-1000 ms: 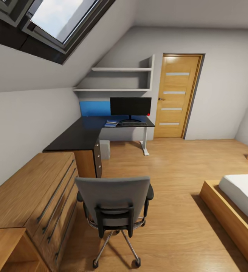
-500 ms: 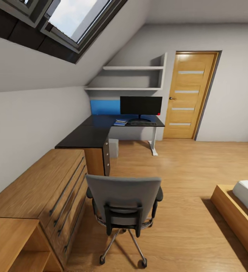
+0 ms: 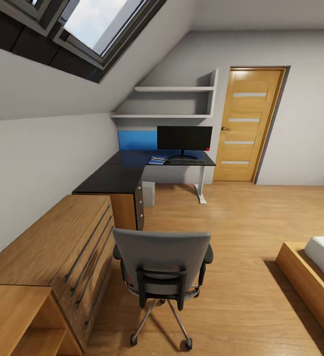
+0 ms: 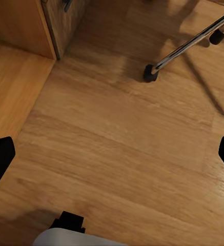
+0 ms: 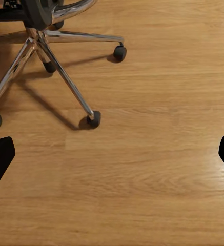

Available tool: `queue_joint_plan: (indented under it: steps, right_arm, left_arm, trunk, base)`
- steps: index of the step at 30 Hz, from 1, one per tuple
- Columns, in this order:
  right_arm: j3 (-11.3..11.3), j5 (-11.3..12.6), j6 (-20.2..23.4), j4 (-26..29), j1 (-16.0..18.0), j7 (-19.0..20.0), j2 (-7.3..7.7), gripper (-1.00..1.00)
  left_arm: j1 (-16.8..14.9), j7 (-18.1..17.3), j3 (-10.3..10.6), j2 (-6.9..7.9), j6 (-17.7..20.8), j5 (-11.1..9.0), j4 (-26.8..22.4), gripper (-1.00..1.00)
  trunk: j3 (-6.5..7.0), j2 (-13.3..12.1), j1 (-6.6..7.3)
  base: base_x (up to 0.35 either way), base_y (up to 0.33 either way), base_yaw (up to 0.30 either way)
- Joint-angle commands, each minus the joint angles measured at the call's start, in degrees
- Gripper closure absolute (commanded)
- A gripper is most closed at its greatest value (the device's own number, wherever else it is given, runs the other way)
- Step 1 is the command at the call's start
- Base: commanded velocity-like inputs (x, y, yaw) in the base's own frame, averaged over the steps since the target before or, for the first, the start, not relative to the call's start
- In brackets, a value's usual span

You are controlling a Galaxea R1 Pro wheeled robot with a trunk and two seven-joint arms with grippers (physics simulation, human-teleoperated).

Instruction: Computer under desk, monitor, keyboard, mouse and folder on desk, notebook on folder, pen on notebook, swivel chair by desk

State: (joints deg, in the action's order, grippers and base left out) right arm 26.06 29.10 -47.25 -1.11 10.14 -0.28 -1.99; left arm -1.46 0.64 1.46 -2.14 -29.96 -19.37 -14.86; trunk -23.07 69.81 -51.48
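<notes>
left hand (image 4: 112,154) spread wide, empty, over bare wood floor (image 4: 122,133); right hand (image 5: 112,154) likewise released, empty. swivel chair (image 3: 161,267) just ahead of both hands, back turned, chrome base near right hand. counter (image 3: 117,175) well beyond chair, carrying monitor (image 3: 184,138), keyboard (image 3: 185,161) in front, blue folder (image 3: 157,160) beside. computer (image 3: 148,193) under counter.
</notes>
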Motion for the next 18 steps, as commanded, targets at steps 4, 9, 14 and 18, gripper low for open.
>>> queue_joint_plan:
  steps: [4, 9, 14, 18]
  right_arm:
    - [0.5, 0.5, -0.2, -0.1, 0.1, -0.1, 0.04, -1.0]
    - [0.5, 0.5, -0.2, -0.1, 0.1, -0.1, 0.1, -1.0]
    - [0.5, 0.5, -0.2, -0.1, 0.0, -0.1, 0.15, -1.0]
    - [0.5, 0.5, -0.2, -0.1, 0.1, -0.1, 0.18, -1.0]
  left_arm:
    - [0.0, 0.1, 0.2, -0.06, -0.2, -0.2, 0.0, -1.0]
    - [0.0, 0.1, 0.1, -0.12, -0.2, -0.2, -0.1, -1.0]
    - [0.0, 0.1, 0.1, -0.15, 0.0, -0.4, -0.1, -1.0]
    - [0.0, 0.1, 0.1, -0.15, 0.1, -0.4, -0.1, -1.0]
  trunk:
    - [-0.06, 0.0, 0.0]
    - [-0.06, 0.0, 0.0]
    - [-0.78, 1.6, -0.88]
    - [-1.5, 3.2, -1.76]
  base:
    - [0.0, 0.0, 0.0]
    - [0.0, 0.0, 0.0]
    - [0.0, 0.0, 0.0]
    - [0.0, 0.0, 0.0]
